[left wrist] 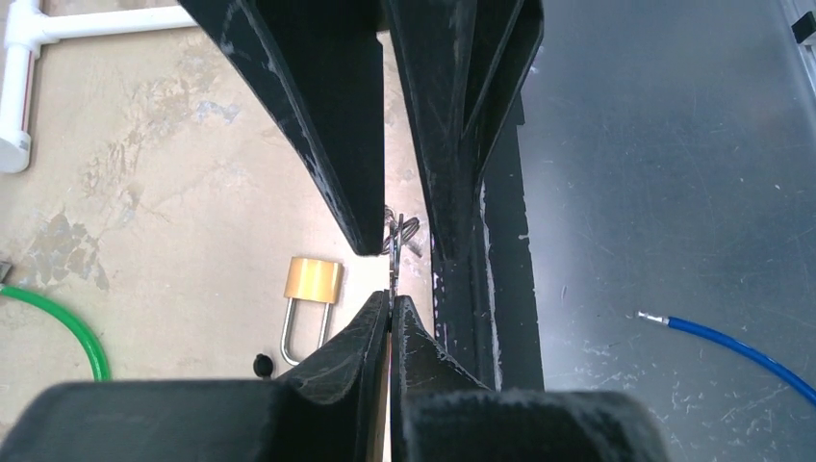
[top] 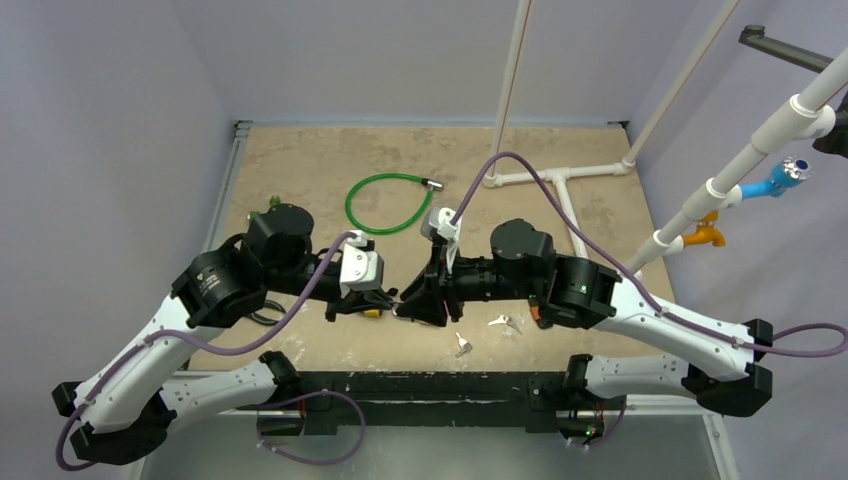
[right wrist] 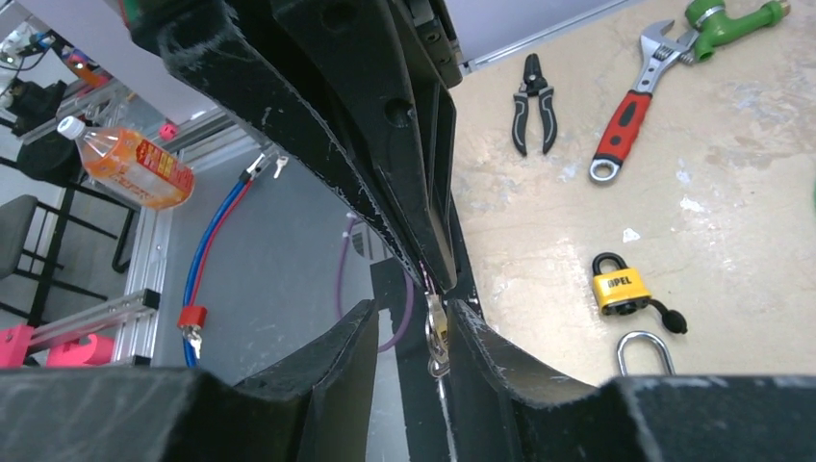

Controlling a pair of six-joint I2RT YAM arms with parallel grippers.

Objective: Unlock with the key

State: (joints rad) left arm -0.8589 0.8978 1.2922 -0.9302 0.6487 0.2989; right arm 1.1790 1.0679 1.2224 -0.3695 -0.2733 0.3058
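Note:
My left gripper (left wrist: 391,296) is shut on a thin silver key (left wrist: 394,269), held edge-on above the table's near edge. My right gripper (right wrist: 414,308) faces it, jaws apart. The key and its ring (right wrist: 438,332) hang between the right gripper's fingers, against one finger, with a gap to the other. A brass padlock (left wrist: 310,289) with a silver shackle lies on the table just below the left gripper. A yellow padlock (right wrist: 619,286) sits beside it. In the top view both grippers meet at the front centre, left gripper (top: 385,303) and right gripper (top: 412,300).
Two loose keys (top: 462,345) (top: 505,322) lie near the front edge. A green cable loop (top: 385,205) lies mid-table. Pliers (right wrist: 535,115), a red-handled wrench (right wrist: 625,120) and white pipes (top: 560,185) are further off. The table's black front rail (left wrist: 500,289) runs under the grippers.

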